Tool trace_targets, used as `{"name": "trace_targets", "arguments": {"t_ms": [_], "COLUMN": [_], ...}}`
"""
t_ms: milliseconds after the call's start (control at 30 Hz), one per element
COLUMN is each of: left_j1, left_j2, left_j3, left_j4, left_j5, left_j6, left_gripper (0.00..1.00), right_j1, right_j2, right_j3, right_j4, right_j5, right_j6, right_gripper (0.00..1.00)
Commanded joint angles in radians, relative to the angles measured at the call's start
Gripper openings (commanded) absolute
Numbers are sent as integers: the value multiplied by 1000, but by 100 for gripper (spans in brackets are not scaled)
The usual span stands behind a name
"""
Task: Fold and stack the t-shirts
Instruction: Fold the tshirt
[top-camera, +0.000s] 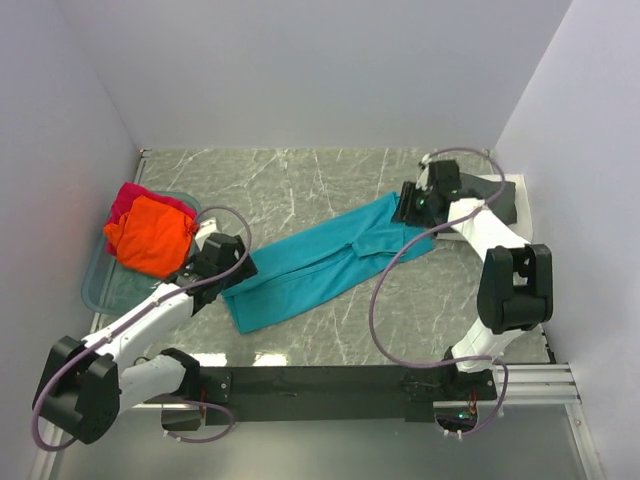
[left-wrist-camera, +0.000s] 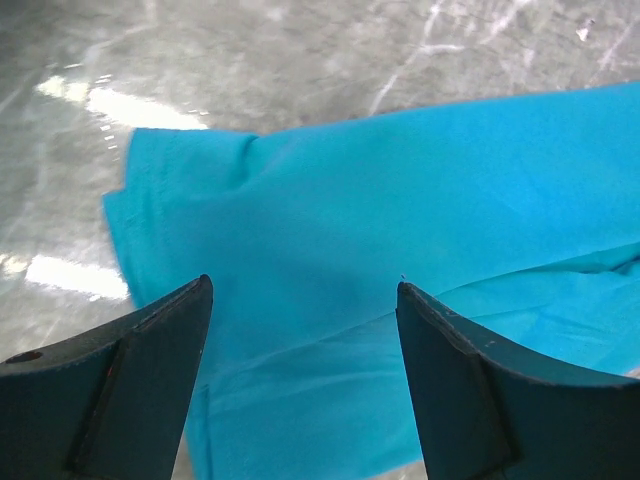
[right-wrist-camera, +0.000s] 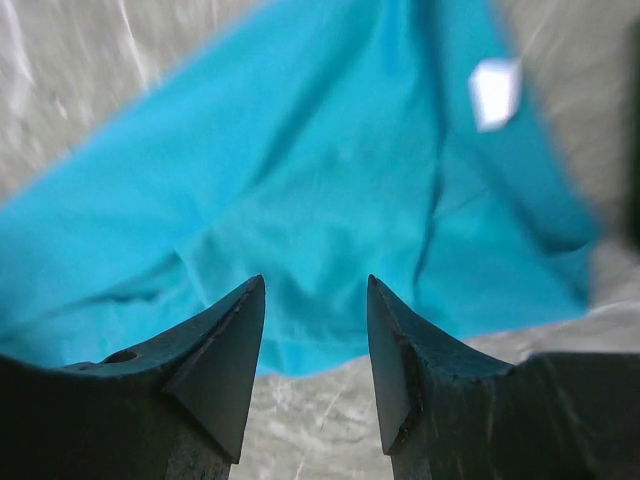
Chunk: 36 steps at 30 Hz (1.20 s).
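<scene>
A teal t-shirt (top-camera: 320, 262) lies stretched in a long folded band across the marble table, from lower left to upper right. My left gripper (top-camera: 240, 268) hovers at its lower-left end, jaws open with nothing between them; in the left wrist view the teal t-shirt (left-wrist-camera: 400, 230) fills the gap under the left gripper (left-wrist-camera: 304, 285). My right gripper (top-camera: 408, 205) is at the upper-right end, also open and empty; the right wrist view shows the teal t-shirt (right-wrist-camera: 330, 200) with a white label (right-wrist-camera: 494, 90) beyond the right gripper (right-wrist-camera: 316, 280). An orange t-shirt (top-camera: 148, 233) lies over a magenta-red one (top-camera: 128, 198).
The orange and magenta-red shirts sit bunched in a clear bluish plastic tub (top-camera: 100, 285) at the left wall. A dark flat object (top-camera: 512, 200) lies by the right wall behind the right arm. White walls close the table on three sides.
</scene>
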Motion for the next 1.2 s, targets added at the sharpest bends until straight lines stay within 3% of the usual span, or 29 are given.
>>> {"name": "trace_targets", "arguments": {"t_ms": [0, 533, 800, 1167], "left_j1": [-34, -109, -149, -327], "left_j2": [41, 228, 244, 188], "left_j3": [7, -19, -74, -132], "left_j4": [98, 182, 201, 162], "left_j5": [-20, 14, 72, 130], "left_j6": [31, 3, -64, -245], "left_gripper": [80, 81, 81, 81], "right_j1": [47, 96, 109, 129], "right_j2": [-41, 34, 163, 368], "right_j3": [-95, -111, 17, 285], "right_j4": [43, 20, -17, -126], "right_j5": [38, 98, 138, 164], "right_j6": [18, 25, 21, -2], "right_gripper": [52, 53, 53, 53]}}
